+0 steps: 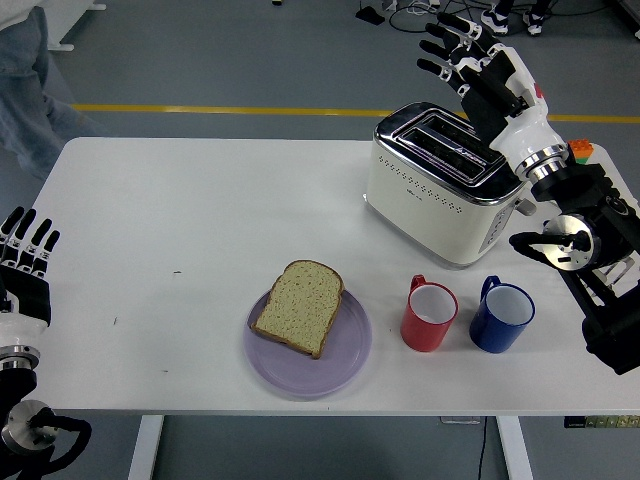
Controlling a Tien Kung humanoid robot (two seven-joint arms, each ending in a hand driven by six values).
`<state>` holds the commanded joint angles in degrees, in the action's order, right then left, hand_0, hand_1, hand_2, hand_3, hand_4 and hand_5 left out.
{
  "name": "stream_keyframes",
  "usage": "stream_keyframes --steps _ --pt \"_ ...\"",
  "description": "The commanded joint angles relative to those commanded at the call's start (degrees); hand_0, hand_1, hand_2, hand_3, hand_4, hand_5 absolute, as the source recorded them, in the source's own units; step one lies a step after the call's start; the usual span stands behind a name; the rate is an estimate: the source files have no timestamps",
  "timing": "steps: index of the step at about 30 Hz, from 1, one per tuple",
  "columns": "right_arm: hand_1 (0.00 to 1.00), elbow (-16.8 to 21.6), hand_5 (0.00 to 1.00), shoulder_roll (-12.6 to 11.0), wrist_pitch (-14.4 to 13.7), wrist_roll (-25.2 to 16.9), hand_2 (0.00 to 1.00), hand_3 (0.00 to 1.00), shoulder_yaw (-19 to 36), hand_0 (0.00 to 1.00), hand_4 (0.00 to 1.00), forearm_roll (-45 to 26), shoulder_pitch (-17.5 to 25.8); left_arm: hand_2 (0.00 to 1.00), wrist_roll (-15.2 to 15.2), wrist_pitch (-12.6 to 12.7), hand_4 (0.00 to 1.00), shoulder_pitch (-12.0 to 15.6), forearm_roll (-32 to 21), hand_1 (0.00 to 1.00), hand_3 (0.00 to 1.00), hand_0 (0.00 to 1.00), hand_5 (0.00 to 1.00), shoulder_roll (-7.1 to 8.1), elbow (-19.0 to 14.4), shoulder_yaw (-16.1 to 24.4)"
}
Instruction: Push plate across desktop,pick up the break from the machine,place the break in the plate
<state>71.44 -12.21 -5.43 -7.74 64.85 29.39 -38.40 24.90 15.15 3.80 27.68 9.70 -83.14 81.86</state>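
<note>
I see the bread slice [300, 305] lying flat on the lilac plate [350, 355] at the worktop's [180, 220] six o'clock. My right hand [480, 60] hangs above the toaster [430, 190] at two o'clock, fingers spread wide, holding nothing. My left hand [25, 265] rests at nine o'clock, apparently open too. Red mug [428, 315] and blue mug [502, 318] stand beside the plate.

A slice of brown bread [300, 306] lies flat on a round lilac plate [345, 360] near the table's front edge, overhanging the plate's far rim. The cream-and-chrome toaster [440, 190] stands upright behind and to the right, well apart, slots empty.
</note>
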Motion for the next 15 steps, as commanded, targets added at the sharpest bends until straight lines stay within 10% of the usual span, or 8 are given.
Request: stream_keyframes --steps 15 --pt "0.718 -1.93 0.281 -1.12 -0.69 -0.19 0.719 0.692 14.32 0.756 0.538 1.27 7.87 0.781 -0.1 0.35 0.388 0.38 0.4 0.754 0.655 0.779 0.93 -0.07 0.2 -0.12"
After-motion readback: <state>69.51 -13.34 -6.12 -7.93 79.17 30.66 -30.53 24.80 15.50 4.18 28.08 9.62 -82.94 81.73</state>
